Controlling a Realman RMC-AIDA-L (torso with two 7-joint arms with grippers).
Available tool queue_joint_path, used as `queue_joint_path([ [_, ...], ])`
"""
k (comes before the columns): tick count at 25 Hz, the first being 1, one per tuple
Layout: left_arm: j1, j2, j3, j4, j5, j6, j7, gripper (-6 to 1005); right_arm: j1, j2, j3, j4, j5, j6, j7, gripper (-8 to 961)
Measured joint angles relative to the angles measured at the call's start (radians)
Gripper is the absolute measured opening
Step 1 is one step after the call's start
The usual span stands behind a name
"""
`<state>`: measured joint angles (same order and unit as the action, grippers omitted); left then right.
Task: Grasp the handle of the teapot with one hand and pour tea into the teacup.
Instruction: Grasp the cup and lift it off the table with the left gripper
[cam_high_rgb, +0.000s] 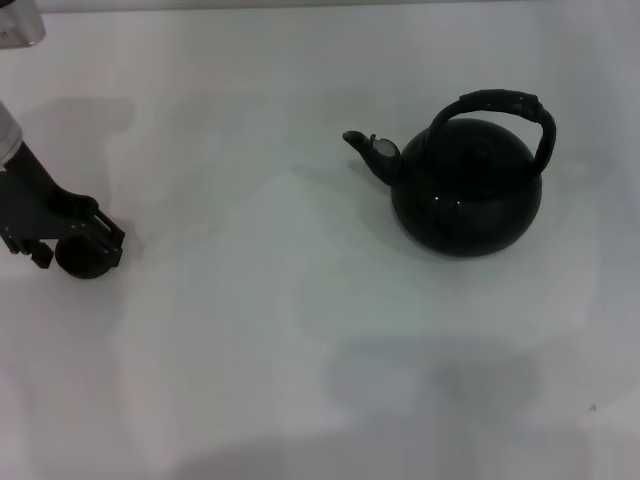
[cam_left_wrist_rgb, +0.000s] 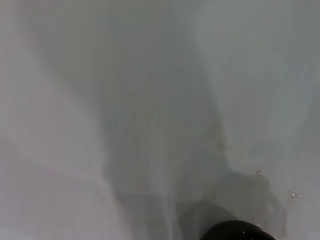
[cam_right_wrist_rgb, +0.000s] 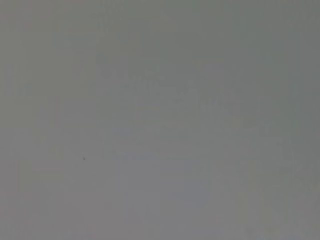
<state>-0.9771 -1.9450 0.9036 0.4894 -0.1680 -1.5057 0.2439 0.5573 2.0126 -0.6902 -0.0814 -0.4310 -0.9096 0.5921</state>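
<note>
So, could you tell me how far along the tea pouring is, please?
Nothing is poured yet. The teapot sits upright on the table, its handle untouched and no arm near it. In hand: the left claw sits around the teacup, far from the spout. Left: grasping the handle and pouring.

no readable text, labels, brands or numbers on anything in the head or either wrist view.

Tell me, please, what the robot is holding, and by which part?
The left gripper sits around the teacup at its sides; whether it grips is unclear. The teapot stands untouched.
</note>
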Motion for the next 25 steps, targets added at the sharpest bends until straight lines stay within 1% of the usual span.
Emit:
queue_joint_path([
  [7,0.004,0.000,0.000,0.000,0.001,-0.001,0.000,877,-0.001,0.000,0.000,0.000,0.000,0.000,0.000,739],
  [8,0.004,0.000,0.000,0.000,0.001,-0.001,-0.001,835,-0.001,0.000,0.000,0.000,0.000,0.000,0.000,739],
  [14,0.005,0.000,0.000,0.000,0.001,-0.001,0.000,687,-0.001,0.000,0.000,0.000,0.000,0.000,0.000,739],
  [25,-0.005,-0.006,0.002,0.007,0.001,-0.001,0.000,686,-0.002,0.000,0.000,0.000,0.000,0.000,0.000,739],
])
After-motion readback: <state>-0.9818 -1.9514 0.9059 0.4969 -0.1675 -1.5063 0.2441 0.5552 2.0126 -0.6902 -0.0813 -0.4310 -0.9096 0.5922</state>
